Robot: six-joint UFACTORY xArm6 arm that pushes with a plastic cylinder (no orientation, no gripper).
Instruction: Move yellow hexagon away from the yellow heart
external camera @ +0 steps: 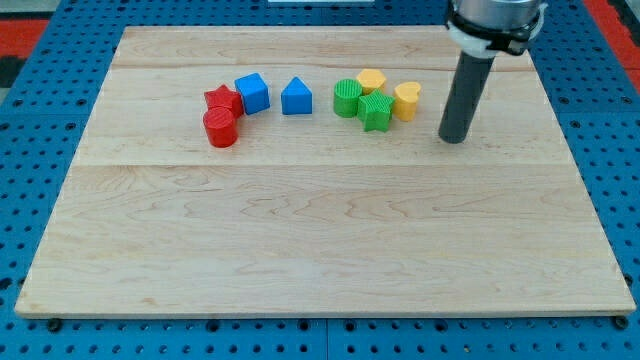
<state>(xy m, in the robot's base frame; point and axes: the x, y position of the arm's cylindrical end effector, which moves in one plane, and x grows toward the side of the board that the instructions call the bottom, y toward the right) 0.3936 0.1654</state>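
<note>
The yellow hexagon (371, 80) sits near the view's top, right of centre. The yellow heart (406, 100) is just to its lower right, almost touching it. A green star (376, 111) lies between and below them, touching both. A green cylinder (347, 98) is at the hexagon's lower left. My tip (454, 138) rests on the board to the right of the yellow heart, a short gap away and slightly lower.
A blue triangle-topped block (296, 97) and a blue cube (252, 93) stand left of the green blocks. A red star (223, 100) and a red cylinder (220, 128) are at the far left of the group. The wooden board (320, 240) lies on a blue pegboard.
</note>
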